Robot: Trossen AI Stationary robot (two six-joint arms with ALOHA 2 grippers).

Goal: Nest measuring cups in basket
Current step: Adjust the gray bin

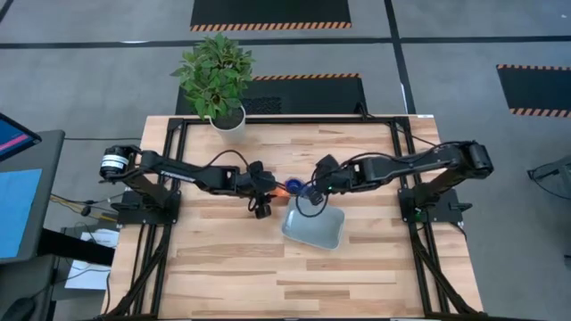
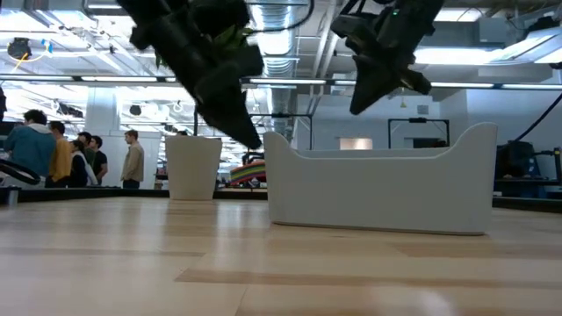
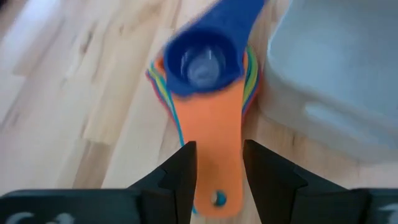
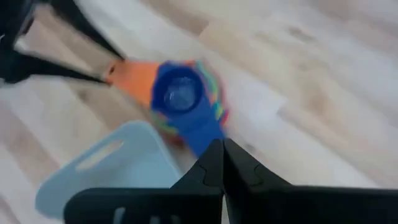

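A nested stack of measuring cups (image 3: 205, 93) shows yellow, green and light blue rims under an orange cup. A dark blue cup (image 3: 202, 62) sits in the orange cup, its handle pointing away from my left gripper. My left gripper (image 3: 217, 168) is part open, holding the orange handle. The stack hangs just beyond the far left corner of the pale grey-blue basket (image 1: 317, 230), which stands on its base on the table. My right gripper (image 4: 221, 152) is shut, just above the free end of the dark blue handle (image 4: 200, 134). My left gripper pinches the orange cup's flat handle (image 3: 217, 146) near its free end, one finger on each long edge. The fingers slant down from the table's left and lie along the handle. In the low view the stack (image 2: 248, 171) shows above the tabletop. My right gripper's shut fingertips (image 4: 214, 155) stand in front of the dark blue handle's end, and I cannot tell whether they touch it.
A white plant pot (image 1: 227, 120) with a green plant stands at the table's far edge. Bare wood lies in front of the basket (image 2: 378, 189) toward the near edge. People (image 2: 53, 154) stand in the room beyond the table.
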